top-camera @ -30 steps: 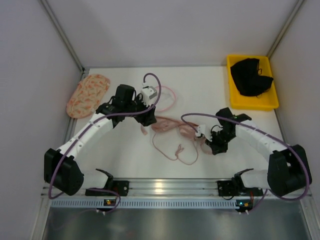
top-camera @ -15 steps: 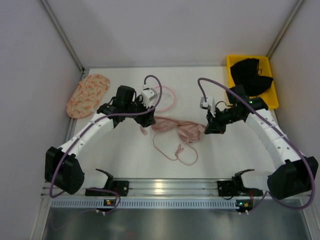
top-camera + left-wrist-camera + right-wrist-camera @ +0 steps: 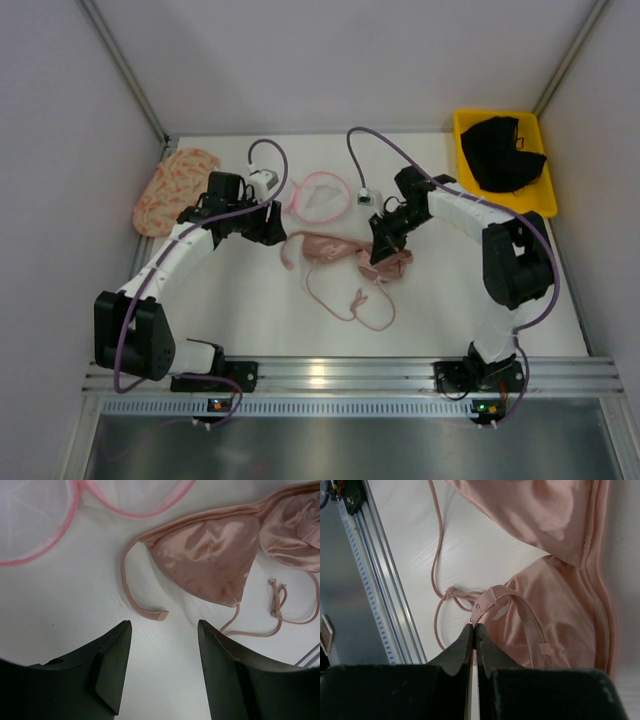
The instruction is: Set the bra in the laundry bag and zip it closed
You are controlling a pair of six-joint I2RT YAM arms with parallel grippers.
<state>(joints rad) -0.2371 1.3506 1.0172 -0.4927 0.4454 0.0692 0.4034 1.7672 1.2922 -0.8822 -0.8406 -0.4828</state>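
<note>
White desk (image 3: 250, 300) carries the bra (image 3: 345, 250) just beside the laundry bag (image 3: 320, 197); the right tool (image 3: 474, 626), pressed together, pinches its strap, likely to fold it over onto the cup, while the left tool (image 3: 162, 630) hovers spread.

No writing, label, brand, number or sign can be read anywhere in these views: not on the bra (image 3: 340, 247), the bag (image 3: 320, 197), the yellow bin (image 3: 505, 208), the arms or the tabletop (image 3: 250, 300).
</note>
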